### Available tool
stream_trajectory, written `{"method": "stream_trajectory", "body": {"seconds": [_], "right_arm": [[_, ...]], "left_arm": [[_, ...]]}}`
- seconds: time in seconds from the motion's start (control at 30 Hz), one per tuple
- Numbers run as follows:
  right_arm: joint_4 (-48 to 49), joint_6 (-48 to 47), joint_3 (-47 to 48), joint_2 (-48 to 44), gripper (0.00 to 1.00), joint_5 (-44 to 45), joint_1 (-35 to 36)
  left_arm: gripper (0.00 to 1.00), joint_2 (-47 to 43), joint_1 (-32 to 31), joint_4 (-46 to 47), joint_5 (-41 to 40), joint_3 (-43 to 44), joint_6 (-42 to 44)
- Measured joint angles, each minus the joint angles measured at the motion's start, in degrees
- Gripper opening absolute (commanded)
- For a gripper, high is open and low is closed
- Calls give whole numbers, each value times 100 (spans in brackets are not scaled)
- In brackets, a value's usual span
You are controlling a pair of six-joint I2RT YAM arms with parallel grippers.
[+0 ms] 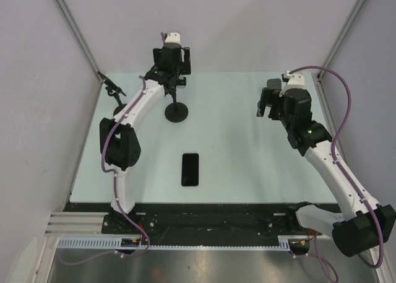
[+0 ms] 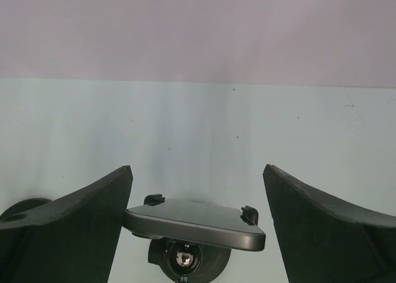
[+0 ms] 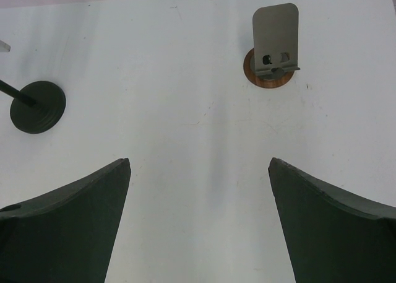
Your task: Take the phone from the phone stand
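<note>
Both the left gripper (image 2: pixel 198 171) and the right gripper (image 3: pixel 199 162) hang wide open and empty, and the phone (image 1: pixel 190 169) lies flat on the table (image 1: pixel 247 153) apart from the stand (image 1: pixel 176 111), whose cradle (image 2: pixel 195 224) the left one straddles and could snag, toppling it.

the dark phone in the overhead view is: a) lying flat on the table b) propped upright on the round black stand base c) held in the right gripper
a: the phone lies flat on the table towards its near edge, and the left gripper and right gripper are both open and away from it.
</note>
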Motion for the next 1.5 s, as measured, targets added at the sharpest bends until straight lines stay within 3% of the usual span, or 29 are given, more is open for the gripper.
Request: {"method": "stream_trajectory", "body": {"seconds": [0.17,0.43,0.63,0.83,1.0,1.17,1.33,1.37,1.4,1.5], "right_arm": [[-9,-15,-37,-11,100,-44,0],[-7,-15,-63,-33,100,-52,0],[7,-15,-68,-37,99,-87,0],[37,-61,-114,-131,99,-162,2],[92,-138,-243,-358,99,-293,4],[90,-271,-343,-688,99,-304,4],[68,-363,-505,-1147,99,-302,4],[55,-367,-529,-1228,99,-299,4],[26,-376,-555,-1318,99,-302,4],[-20,-415,-592,-1523,100,-302,4]], "left_arm": [[74,7,15,-7,330,-2,15],[30,-157,87,87,1145,-232,79],[21,-247,76,-37,2551,-254,332],[21,-372,-315,-238,4146,-315,837],[21,-428,-1069,-243,5490,-450,1233],[30,-452,-1698,-221,6557,-544,1349],[50,-621,-1956,-170,7173,-850,1563],[55,-671,-1952,-164,7222,-914,1591],[68,-710,-1937,-162,7261,-964,1626],[83,-855,-1912,-166,7318,-1128,1703]]}}
